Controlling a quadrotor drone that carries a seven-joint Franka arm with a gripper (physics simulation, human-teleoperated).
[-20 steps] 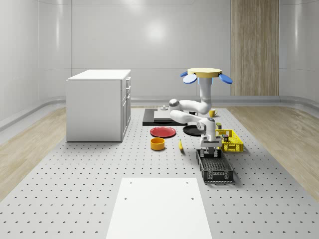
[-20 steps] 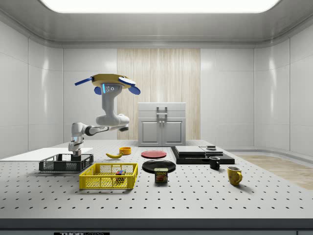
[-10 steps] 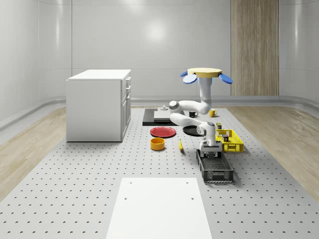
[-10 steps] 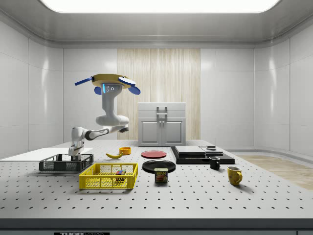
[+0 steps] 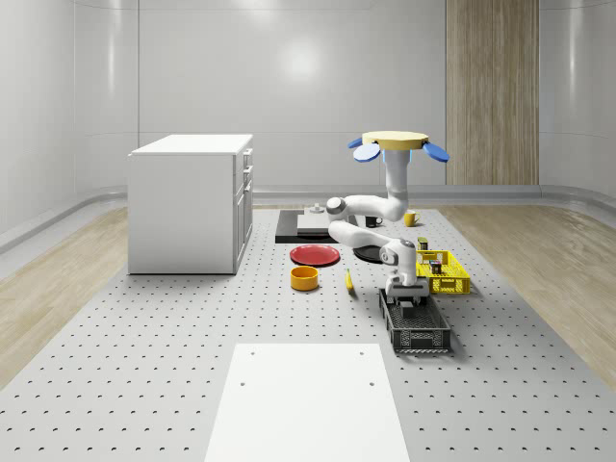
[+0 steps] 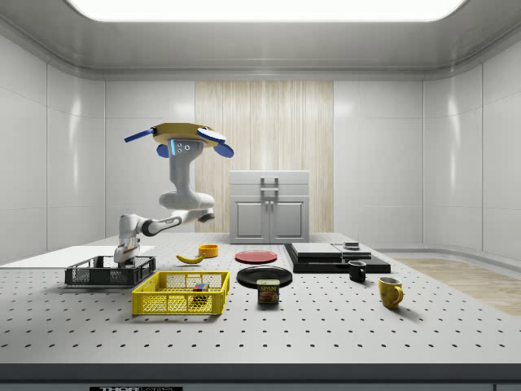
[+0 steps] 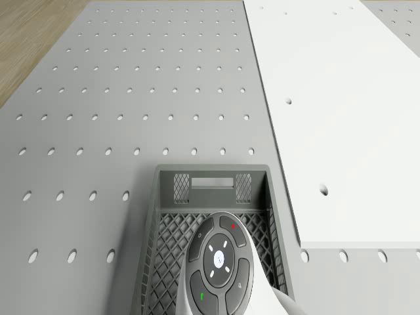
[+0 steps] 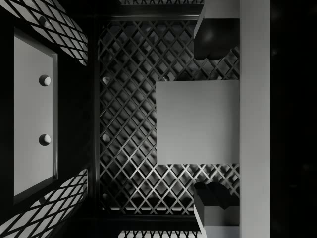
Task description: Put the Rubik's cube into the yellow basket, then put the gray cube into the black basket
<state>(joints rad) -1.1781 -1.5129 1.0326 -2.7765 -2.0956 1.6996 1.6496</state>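
The gray cube [image 8: 197,122] lies on the lattice floor of the black basket [image 5: 417,325], its flat matte face squarely between the two dark fingertips [image 8: 214,38] of the gripper [image 8: 214,121], which stand wide of it with a sliver of mesh showing on each side. In the space of a second the wrist has sunk from just above the rim to deep between the basket walls, as the side view shows, and the cube is down there with it. That points to the second placement being done and the arm yet to back out. The Rubik's cube [image 6: 199,287] shows as a patch of mixed colour inside the yellow basket [image 6: 181,293], so both halves of the job look complete.

The black basket is a long, rigid crate of diamond-pattern plastic mesh with slotted handles at its ends; the yellow one is the same type, in brighter wire-like grid. The drone [image 5: 397,144], a tan disc with blue rotors, hovers over the table behind the baskets, as it did a second ago, its glossy white arm [image 5: 364,207] folding down to the crate. The table [image 5: 144,337] is dull gray metal dotted with regular holes, a smooth white sheet [image 5: 308,404] lying just beside the crate.
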